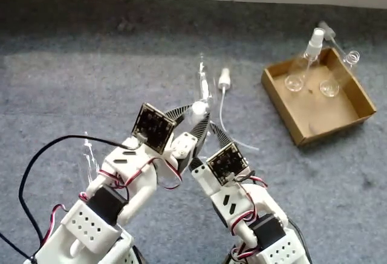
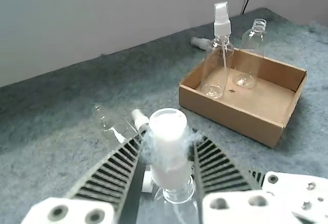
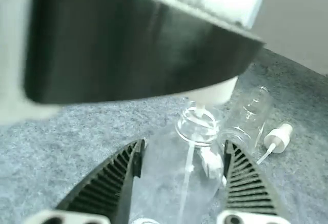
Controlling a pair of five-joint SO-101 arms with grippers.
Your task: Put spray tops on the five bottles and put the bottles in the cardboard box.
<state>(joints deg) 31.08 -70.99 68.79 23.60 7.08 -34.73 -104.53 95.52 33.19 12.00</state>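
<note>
My left gripper is shut on a white spray top, held right over the open neck of a clear bottle. That bottle stands upright in my right gripper, which is shut on it. In the high view both grippers meet mid-table, the left gripper just above the right gripper. The cardboard box at the right holds a bottle with a spray top and a bottle without one. Just past the grippers, another bottle and a loose spray top lie on the carpet.
A further clear bottle lies on the grey carpet beside the left arm. One more spray top lies behind the box. A black cable loops at the left.
</note>
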